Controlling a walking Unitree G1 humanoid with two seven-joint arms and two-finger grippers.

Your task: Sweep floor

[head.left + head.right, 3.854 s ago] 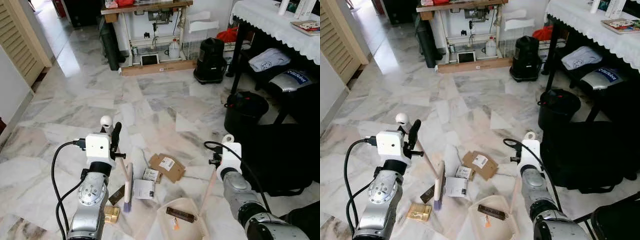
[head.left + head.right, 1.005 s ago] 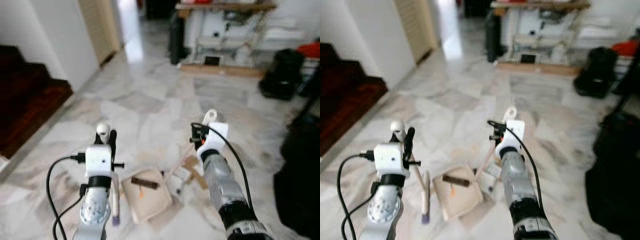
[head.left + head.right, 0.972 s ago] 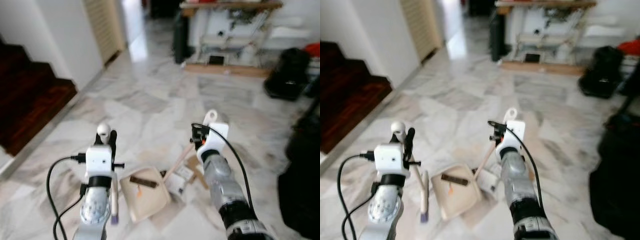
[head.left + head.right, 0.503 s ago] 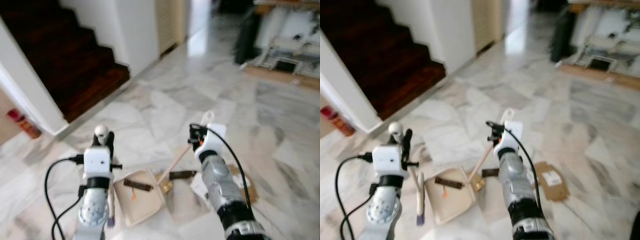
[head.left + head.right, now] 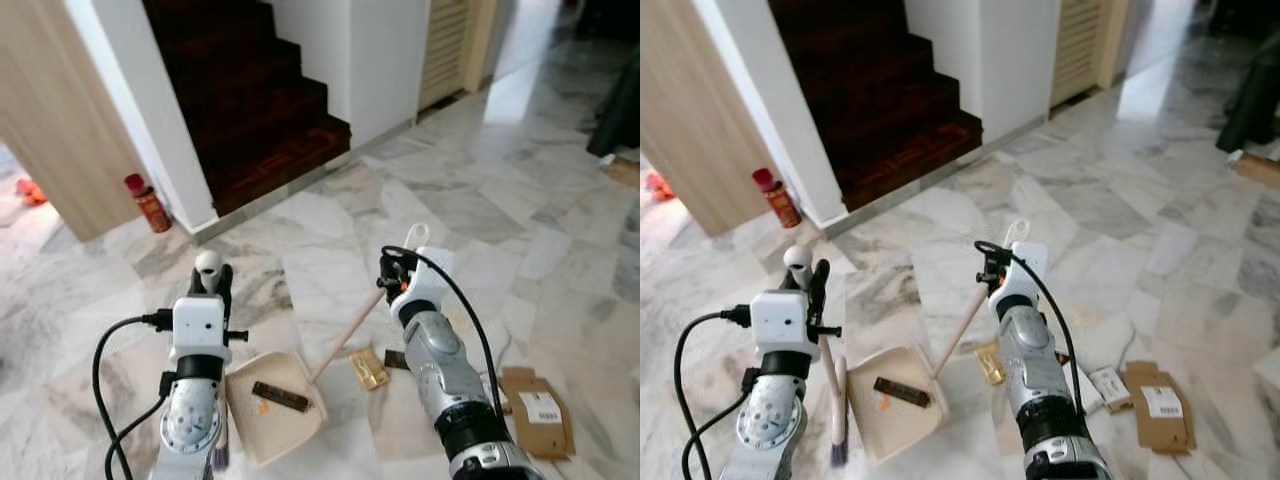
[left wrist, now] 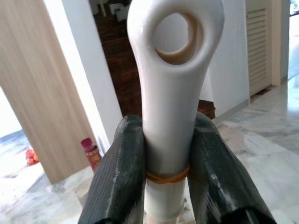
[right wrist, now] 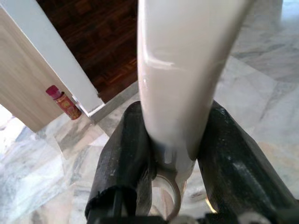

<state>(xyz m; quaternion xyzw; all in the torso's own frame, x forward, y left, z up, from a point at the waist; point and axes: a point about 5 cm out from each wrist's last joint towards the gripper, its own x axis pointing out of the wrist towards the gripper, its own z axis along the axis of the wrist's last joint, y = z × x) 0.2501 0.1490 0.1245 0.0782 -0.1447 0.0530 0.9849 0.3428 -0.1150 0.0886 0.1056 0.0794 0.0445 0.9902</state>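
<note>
— Broom handle (image 6: 170, 107) sits clamped between the left hand's (image 6: 163, 140) black fingers; the wrist view shows its hanging loop.

— And the right hand (image 7: 175, 140)?

— Closed tight on the dustpan handle (image 7: 187, 70). From the head, both arms are raised forward, wrists up, and the dustpan (image 5: 268, 400) rests on the marble floor (image 5: 330, 260) between them, a dark wrapper (image 5: 280, 396) inside.

— Beyond that?

— Gold packet (image 5: 368, 368), cardboard (image 5: 537, 420), dark stairs (image 5: 250, 90).

**Off-task surroundings**

I see a dark wooden staircase (image 5: 255, 95) rising behind a white wall (image 5: 370, 60). A red spray can (image 5: 148, 203) stands on the marble beside a light wood panel (image 5: 50, 130). A louvred door (image 5: 445, 45) sits further back.
</note>
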